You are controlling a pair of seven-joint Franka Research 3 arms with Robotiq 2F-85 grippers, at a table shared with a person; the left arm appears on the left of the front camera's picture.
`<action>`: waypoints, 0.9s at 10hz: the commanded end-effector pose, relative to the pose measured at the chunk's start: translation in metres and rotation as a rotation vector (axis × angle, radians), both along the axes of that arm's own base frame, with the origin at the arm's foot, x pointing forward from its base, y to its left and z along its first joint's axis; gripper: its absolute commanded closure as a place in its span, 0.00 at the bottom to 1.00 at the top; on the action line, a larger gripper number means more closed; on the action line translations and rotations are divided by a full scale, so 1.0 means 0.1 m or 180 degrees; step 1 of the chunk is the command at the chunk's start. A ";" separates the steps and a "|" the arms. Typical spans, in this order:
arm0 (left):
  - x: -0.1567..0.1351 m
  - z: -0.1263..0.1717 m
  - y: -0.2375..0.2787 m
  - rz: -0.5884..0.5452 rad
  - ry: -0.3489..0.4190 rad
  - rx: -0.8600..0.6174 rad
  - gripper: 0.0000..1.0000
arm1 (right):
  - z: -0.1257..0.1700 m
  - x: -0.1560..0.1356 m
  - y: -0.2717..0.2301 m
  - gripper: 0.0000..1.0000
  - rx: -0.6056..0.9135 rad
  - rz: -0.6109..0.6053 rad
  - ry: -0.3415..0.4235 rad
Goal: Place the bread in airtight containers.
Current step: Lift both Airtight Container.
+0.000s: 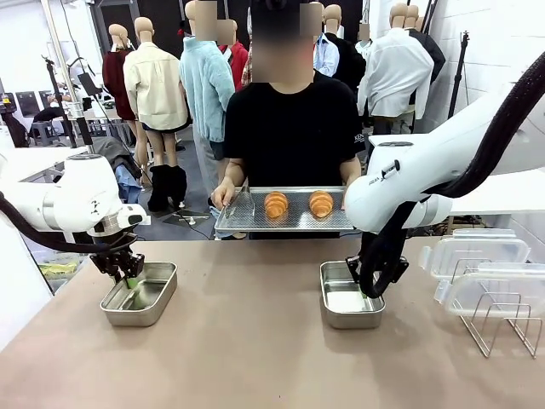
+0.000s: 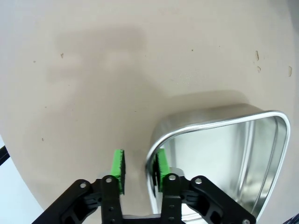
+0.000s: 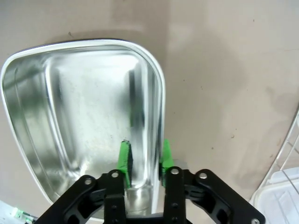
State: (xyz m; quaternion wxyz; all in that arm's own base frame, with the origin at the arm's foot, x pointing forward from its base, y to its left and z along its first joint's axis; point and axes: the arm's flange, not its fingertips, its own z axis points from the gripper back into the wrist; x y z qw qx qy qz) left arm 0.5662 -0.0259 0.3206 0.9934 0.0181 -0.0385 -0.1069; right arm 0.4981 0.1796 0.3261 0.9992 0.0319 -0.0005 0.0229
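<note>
Two golden-brown pieces of bread [image 1: 276, 204] [image 1: 321, 204] lie on a flat metal tray [image 1: 243, 223] that a person holds with both hands at the far edge of the table. Two empty steel airtight containers rest on the table without lids, one at the left [image 1: 155, 294] and one right of centre [image 1: 342, 302]. My left gripper [image 1: 129, 277] [image 2: 140, 168] straddles the left container's [image 2: 233, 154] wall; a gap shows between the outer pad and the rim. My right gripper [image 1: 368, 290] [image 3: 145, 158] likewise straddles the right container's [image 3: 79, 116] wall, its jaws narrowed but apart.
Clear plastic lids [image 1: 477, 251] [image 1: 502, 290] and a wire rack [image 1: 502, 328] sit at the table's right side. The person stands at the far side behind the tray. Bare tabletop lies between the two containers and toward the near edge.
</note>
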 end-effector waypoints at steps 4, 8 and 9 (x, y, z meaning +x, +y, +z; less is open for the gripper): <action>0.02 0.03 0.04 -0.0026 0.0088 -0.0130 1.00 | -0.03 0.05 0.04 1.00 -0.0011 -0.0110 0.0020; 0.00 0.01 0.00 0.0027 0.0019 -0.0050 1.00 | -0.01 0.00 0.00 1.00 -0.0001 -0.0018 0.0010; 0.00 0.01 0.00 0.0027 0.0019 -0.0050 1.00 | -0.01 0.00 0.00 1.00 -0.0001 -0.0018 0.0010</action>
